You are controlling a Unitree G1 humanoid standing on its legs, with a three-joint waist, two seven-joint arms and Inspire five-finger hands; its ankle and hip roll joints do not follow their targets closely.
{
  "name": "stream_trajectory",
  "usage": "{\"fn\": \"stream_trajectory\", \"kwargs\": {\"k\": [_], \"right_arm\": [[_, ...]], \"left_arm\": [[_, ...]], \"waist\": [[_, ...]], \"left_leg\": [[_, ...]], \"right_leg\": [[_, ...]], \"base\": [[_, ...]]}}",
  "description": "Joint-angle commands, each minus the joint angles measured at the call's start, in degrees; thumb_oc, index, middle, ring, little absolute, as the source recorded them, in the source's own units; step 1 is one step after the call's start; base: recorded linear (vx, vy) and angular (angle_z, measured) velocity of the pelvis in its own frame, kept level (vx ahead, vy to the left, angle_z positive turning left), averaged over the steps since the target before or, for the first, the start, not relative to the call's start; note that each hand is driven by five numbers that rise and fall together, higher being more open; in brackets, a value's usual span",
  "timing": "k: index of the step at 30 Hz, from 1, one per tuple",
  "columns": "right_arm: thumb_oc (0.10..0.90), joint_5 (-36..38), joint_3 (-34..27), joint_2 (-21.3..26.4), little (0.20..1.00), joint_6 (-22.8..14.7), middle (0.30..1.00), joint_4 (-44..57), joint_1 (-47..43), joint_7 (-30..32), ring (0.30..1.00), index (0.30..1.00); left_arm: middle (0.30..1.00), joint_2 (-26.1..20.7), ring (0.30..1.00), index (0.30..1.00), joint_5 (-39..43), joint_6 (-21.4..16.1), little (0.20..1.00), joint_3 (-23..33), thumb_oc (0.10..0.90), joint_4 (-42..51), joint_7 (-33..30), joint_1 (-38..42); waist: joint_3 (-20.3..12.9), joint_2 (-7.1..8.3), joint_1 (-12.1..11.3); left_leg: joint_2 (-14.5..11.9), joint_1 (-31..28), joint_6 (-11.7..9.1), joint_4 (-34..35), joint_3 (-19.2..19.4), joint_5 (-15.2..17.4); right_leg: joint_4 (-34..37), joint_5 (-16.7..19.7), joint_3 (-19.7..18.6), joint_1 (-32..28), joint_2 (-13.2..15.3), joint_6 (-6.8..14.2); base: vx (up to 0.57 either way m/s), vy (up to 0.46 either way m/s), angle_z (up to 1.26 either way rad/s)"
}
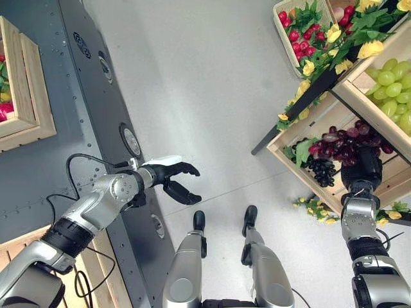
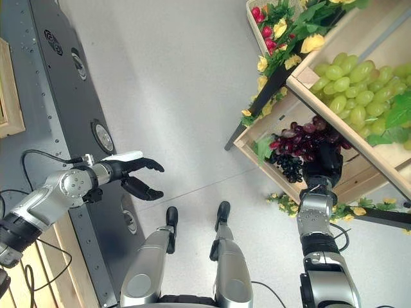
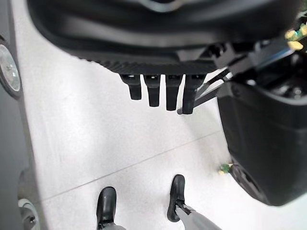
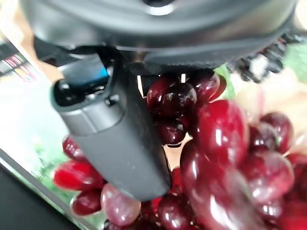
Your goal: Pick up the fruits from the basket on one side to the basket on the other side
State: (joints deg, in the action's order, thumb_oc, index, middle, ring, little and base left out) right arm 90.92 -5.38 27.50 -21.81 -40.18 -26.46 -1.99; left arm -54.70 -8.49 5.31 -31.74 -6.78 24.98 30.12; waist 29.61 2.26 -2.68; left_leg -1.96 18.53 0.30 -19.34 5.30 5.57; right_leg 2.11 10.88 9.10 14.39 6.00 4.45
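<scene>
Red grapes [image 4: 225,139]: glossy, smooth skins, bright highlights. Green grapes [image 1: 393,86]: smooth, slightly waxy sheen. Black grapes [image 1: 321,169]: dark, glossy. Crate [image 1: 359,110]: pale unfinished wood, matt, visible grain. Left crate [image 1: 29,96]: same light wood, matt. Floor [image 1: 205,83]: pale grey, smooth, faint speckle, thin seam lines. Dark platform [image 1: 77,115]: grey metal, matt, riveted. Right hand [image 4: 115,139]: dark matt plastic thumb. Left hand [image 1: 173,179]: black matt fingers, white smooth cover on the back.

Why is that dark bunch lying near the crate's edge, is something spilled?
Possibly slipping, not spilled. The black grapes lie inside the crate near its front edge, beside the red grapes where the right hand reaches. The left hand hangs open over the floor.
</scene>
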Motion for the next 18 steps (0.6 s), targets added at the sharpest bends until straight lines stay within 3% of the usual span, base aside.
{"fn": "stream_trajectory", "kwargs": {"k": [1,5,6,7,8,9,10,12,14,15,17,18], "right_arm": [[0.4,0.86,-9.03,9.17,0.3,-12.94,0.3,2.55,-6.23,4.08,0.3,0.3],[0.4,-6.36,-9.45,10.92,0.3,-15.43,0.3,0.46,-7.62,11.52,0.3,0.3],[0.4,-14.46,-8.61,12.19,0.3,-14.31,0.3,-0.89,-8.12,16.29,0.3,0.3],[0.4,-17.33,-8.44,12.48,0.3,-13.64,0.3,-1.13,-8.3,17.78,0.3,0.3],[0.753,-24.15,-6.9,13.95,0.829,-12.14,0.829,-1.94,-8.53,19.53,0.829,0.829],[0.8,-27.82,-5.55,14.8,0.9,-10.35,0.9,-1.79,-9.02,20.88,0.9,0.9],[0.8,-31.5,-3.43,16.28,0.9,-6.92,0.9,-1.91,-9.19,22.81,0.9,0.9],[0.8,-31.75,-1.68,17.59,0.9,-5.05,0.9,-2.53,-9.13,22.97,0.9,0.9],[0.8,-37.04,0.18,19.61,0.9,-0.25,0.9,-4.05,-8.64,24.11,0.9,0.9],[0.8,-38.0,0.84,20.05,0.9,0.4,0.9,-4.11,-8.68,24.84,0.9,0.9],[0.8,-45.96,3.52,21.77,0.9,8.26,0.9,-5.09,-9.01,25.81,0.9,0.9],[0.8,-47.4,4.55,22.45,0.9,9.76,0.9,-5.44,-9.06,25.37,0.9,0.9]], "left_arm": [[0.9,-0.34,0.9,0.9,3.61,-1.38,0.9,-0.55,0.8,1.57,-2.04,4.13],[0.9,-0.83,0.9,0.9,4.64,-0.69,0.9,-2.44,0.8,2.06,-2.7,5.5],[0.9,-0.93,0.9,0.9,5.13,-0.43,0.9,-3.37,0.8,2.2,-2.96,6.23],[0.9,-0.87,0.9,0.9,5.17,-0.41,0.9,-3.54,0.8,2.17,-3.0,6.38],[0.9,-0.99,0.9,0.9,5.37,-0.2,0.9,-3.85,0.8,2.53,-2.91,6.88],[0.9,-1.02,0.9,0.9,5.43,-0.09,0.9,-4.05,0.8,2.68,-3.08,7.07],[0.9,-1.23,0.9,0.9,5.57,-0.01,0.9,-4.14,0.8,2.86,-2.99,7.37],[0.9,-1.62,0.9,0.9,5.7,0.24,0.9,-4.06,0.8,3.32,-3.05,7.38],[0.9,-2.16,0.9,0.9,5.8,-0.06,0.9,-3.6,0.8,3.43,-3.05,7.16],[0.9,-2.28,0.9,0.9,5.87,-0.12,0.9,-3.6,0.8,3.49,-3.11,7.11],[0.9,-2.54,0.9,0.9,6.14,0.02,0.9,-3.31,0.8,4.01,-2.98,6.88],[0.9,-2.79,0.9,0.9,6.26,0.13,0.9,-3.25,0.8,4.4,-2.88,6.76]], "waist": [[-2.89,-4.05,-0.01],[-2.58,-4.21,-0.03],[-2.47,-4.16,-0.07],[-2.44,-4.17,-0.1],[-2.32,-4.12,-0.27],[-2.2,-4.1,-0.28],[-1.99,-3.9,-0.39],[-1.83,-3.74,-0.39],[-1.43,-3.45,-0.42],[-1.32,-3.4,-0.42],[-1.04,-3.2,-0.45],[-0.94,-3.1,-0.54]], "left_leg": [[2.11,-2.99,-1.61,7.53,-0.57,-2.49],[2.0,-2.78,-1.66,7.09,-0.41,-2.35],[2.0,-2.63,-1.67,6.85,-0.4,-2.36],[2.02,-2.56,-1.67,6.78,-0.42,-2.36],[2.05,-2.38,-1.67,6.6,-0.55,-2.4],[2.12,-2.16,-1.64,6.37,-0.62,-2.4],[2.19,-1.82,-1.56,6.11,-0.65,-2.48],[2.1,-1.54,-1.53,6.09,-0.58,-2.61],[1.99,-1.08,-1.49,5.92,-0.39,-2.71],[2.0,-0.96,-1.45,5.81,-0.41,-2.72],[2.05,-0.75,-1.31,5.71,-0.47,-2.79],[2.02,-0.78,-1.23,5.73,-0.48,-2.8]], "right_leg": [[-8.42,-10.18,2.99,-4.86,1.58,4.12],[-8.52,-10.24,3.15,-4.9,1.5,3.88],[-8.64,-10.2,3.25,-4.83,1.53,3.81],[-8.66,-10.2,3.26,-4.81,1.53,3.78],[-8.64,-10.11,3.3,-4.72,1.58,3.71],[-8.67,-10.04,3.24,-4.55,1.59,3.67],[-8.76,-9.88,3.24,-4.26,1.68,3.67],[-8.74,-9.74,3.3,-3.98,1.67,3.67],[-8.96,-9.65,3.51,-3.46,1.69,3.68],[-9.07,-9.61,3.47,-3.31,1.69,3.66],[-9.25,-9.44,3.3,-2.91,1.61,3.71],[-9.31,-9.4,3.27,-2.85,1.6,3.73]], "base": [[0.0,-0.013,-0.05],[0.0,-0.005,-0.01],[0.0,0.0,0.0],[0.0,0.0,0.0],[0.0,0.0,0.0],[0.0,0.0,0.0],[0.0,0.0,0.0],[0.0,0.0,0.0],[0.0,0.0,0.0],[0.0,0.0,0.0],[0.0,-0.012,0.04],[0.01,-0.016,0.07]]}}
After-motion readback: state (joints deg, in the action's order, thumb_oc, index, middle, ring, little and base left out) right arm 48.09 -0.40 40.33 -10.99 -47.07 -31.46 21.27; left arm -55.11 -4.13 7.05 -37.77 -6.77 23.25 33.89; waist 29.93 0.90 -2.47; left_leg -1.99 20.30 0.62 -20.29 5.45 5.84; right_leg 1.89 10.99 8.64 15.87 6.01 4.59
